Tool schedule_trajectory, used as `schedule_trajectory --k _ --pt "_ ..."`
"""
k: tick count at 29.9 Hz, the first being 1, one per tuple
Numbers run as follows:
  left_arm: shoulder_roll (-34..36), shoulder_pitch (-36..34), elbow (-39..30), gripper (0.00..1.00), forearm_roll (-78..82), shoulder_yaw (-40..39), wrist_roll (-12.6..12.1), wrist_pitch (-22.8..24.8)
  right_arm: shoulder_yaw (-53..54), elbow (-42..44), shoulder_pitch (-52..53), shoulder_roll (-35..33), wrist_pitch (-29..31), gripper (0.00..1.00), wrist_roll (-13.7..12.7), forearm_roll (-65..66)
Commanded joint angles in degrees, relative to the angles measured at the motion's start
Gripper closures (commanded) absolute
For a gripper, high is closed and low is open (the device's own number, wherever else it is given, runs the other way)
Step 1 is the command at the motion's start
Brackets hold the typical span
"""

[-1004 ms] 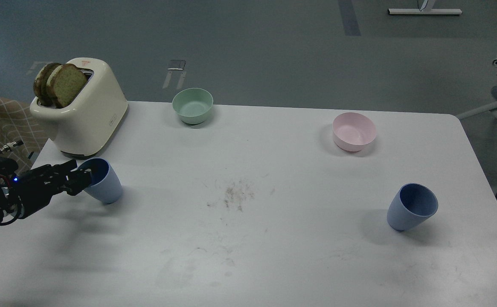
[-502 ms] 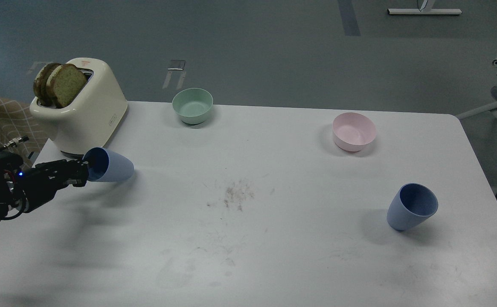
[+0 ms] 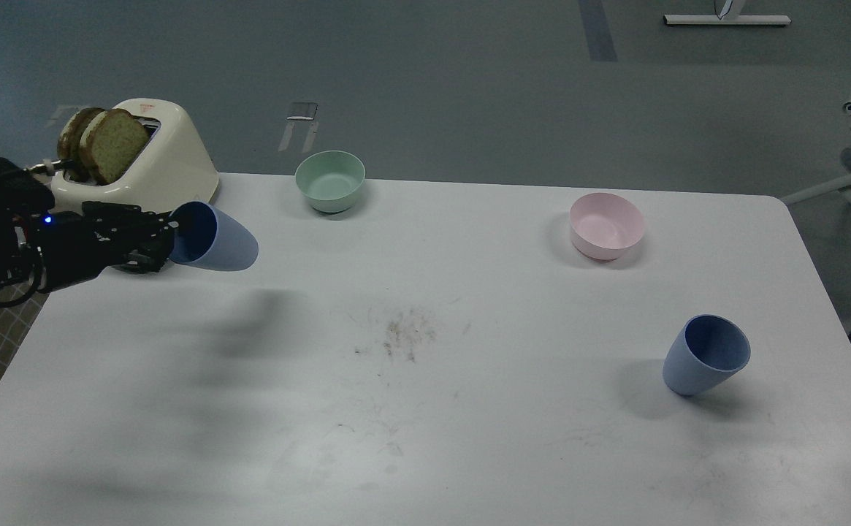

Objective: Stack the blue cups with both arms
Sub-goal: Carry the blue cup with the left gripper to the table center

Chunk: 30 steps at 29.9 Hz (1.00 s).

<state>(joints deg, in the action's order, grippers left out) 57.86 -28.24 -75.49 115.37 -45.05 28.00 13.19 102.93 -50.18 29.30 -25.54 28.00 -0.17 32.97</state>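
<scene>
- At the far left of the head view, our left gripper (image 3: pixel 164 239) holds one of the blue cups, the held cup (image 3: pixel 215 237), by its rim; the fingers are pinched narrow on the cup wall, one seemingly inside the mouth, though they are dark and we cannot separate them cleanly.
- That cup is clear of the table (image 3: pixel 425 409): its shadow lies well below it on the white surface. Its long axis runs almost level, mouth toward our gripper on the left, rounded base pointing right.
- Behind our left arm stands the cream toaster (image 3: pixel 166 164) with bread slices in its slots, near the cup but apart from it.
- Further right, the mint-green bowl (image 3: pixel 329 180) and the pale pink bowl (image 3: pixel 606 225) sit along the far side of the table; neither belongs to the stack.
- Toward the right front rests the second cup (image 3: pixel 706 355), alone, leaning with its mouth up and to the right, well apart from the held cup.
- Our right gripper is out of view, so we cannot say how it stands. That side is nearer to the second cup.
- We judge that the coming move turns on this: the second cup lies far to the right and nearer us from the left gripper, and the held cup's base-first axis already points roughly that way.
</scene>
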Motion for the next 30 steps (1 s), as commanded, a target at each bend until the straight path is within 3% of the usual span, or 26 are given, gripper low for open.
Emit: schedule_trajectory --k 1,2,6,8,17,20,30 --pt "-5.38 -14.69 -3.43 1.0 0.82 9.51 0.0 6.31 0.6 0.17 -0.56 -1.0 0.0 0.0 0.0 -0.01" --pt "-5.39 -14.73 -3.44 1.0 0.82 9.54 0.0 6.32 0.6 0.17 -0.56 -1.01 0.0 0.0 0.0 -0.01" --pt "-13.98 -30.34 -1.69 1.0 2.05 25.93 0.0 8.08 1.39 0.17 -1.53 -1.09 0.0 0.0 0.0 -0.1" --pt "-17.24 -34.49 1.29 1.0 1.88 31.66 0.0 8.08 1.65 0.17 -1.61 -1.09 0.0 0.0 0.0 -0.36" --pt "-30.78 -40.12 10.88 1.0 3.11 41.25 0.0 8.25 1.92 0.08 -2.23 -1.09 0.0 0.0 0.0 -1.24" --pt "-32.63 -41.19 14.31 1.0 3.11 45.65 0.0 8.25 2.01 0.08 -2.32 -1.09 0.0 0.0 0.0 -1.24" --pt "-34.92 -40.31 15.02 1.0 2.85 46.28 0.0 8.34 2.01 0.08 -2.49 -1.09 0.0 0.0 0.0 -1.24"
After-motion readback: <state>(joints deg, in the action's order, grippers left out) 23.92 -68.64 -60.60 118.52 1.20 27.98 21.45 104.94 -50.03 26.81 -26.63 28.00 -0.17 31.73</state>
